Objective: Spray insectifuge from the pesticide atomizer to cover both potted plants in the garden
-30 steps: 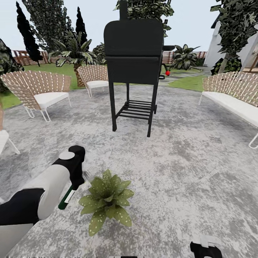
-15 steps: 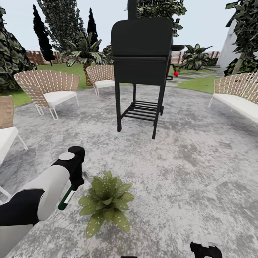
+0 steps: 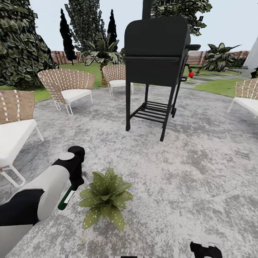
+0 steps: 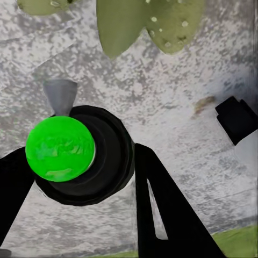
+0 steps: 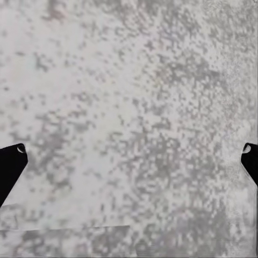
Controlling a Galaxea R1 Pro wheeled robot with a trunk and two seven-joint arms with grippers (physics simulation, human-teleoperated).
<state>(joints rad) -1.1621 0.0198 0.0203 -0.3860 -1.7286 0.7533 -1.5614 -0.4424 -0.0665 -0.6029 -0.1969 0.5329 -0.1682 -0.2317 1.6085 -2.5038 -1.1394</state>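
left gripper (image 4: 80, 161) pinches the bright green-capped pesticide atomizer (image 4: 75, 153) beside a pale-speckled potted plant (image 3: 105, 197); right gripper (image 5: 129, 161) spread

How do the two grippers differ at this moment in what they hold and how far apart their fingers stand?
The left gripper has its fingers close around the pesticide atomizer; the right gripper holds nothing. The left's fingers sit close to the bottle's sides, while the right's fingers stand wide apart at the frame edges. The left hangs beside the potted plant; under the right lies bare patio. Both have black fingers and point down at the grey paving.
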